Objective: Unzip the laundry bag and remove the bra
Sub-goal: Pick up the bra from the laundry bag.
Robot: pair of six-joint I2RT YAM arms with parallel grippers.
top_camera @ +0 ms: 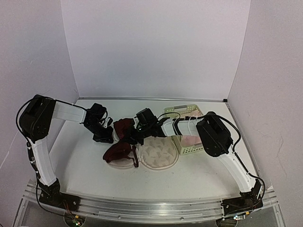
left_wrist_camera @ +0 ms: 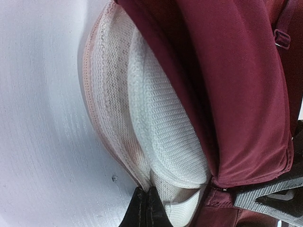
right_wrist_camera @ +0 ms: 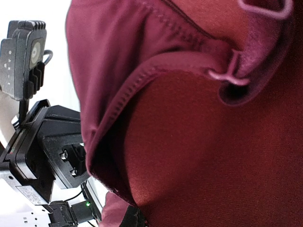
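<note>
— Where's the bra (top_camera: pixel 120 152)?
— Its maroon fabric is pinched in my right gripper (right_wrist_camera: pixel 135 218), fingers pressed together. One cup rests on the open laundry bag (top_camera: pixel 160 153), at its 9 o'clock.
— Your left?
— My left gripper (left_wrist_camera: pixel 147 205) is closed tight on the bag's mesh edge.
— Any writing?
— Lettering on a grey camera housing (right_wrist_camera: pixel 21 52), too small to read.

Two matching white-and-black arms, the left arm (top_camera: pixel 43 156) and the right arm (top_camera: pixel 236 170), bolted to an aluminium rail (top_camera: pixel 151 208).
At the rail each has a black base block, then a white rounded link, a bulky black joint housing, a second white link and, farthest from the rail, a black wrist. Thin black cables loop along the links. The left wrist carries a grey camera module (right_wrist_camera: pixel 22 49) and a small lit green light (right_wrist_camera: pixel 86 204). The left gripper (left_wrist_camera: pixel 147 208) has black tapered fingers.
</note>
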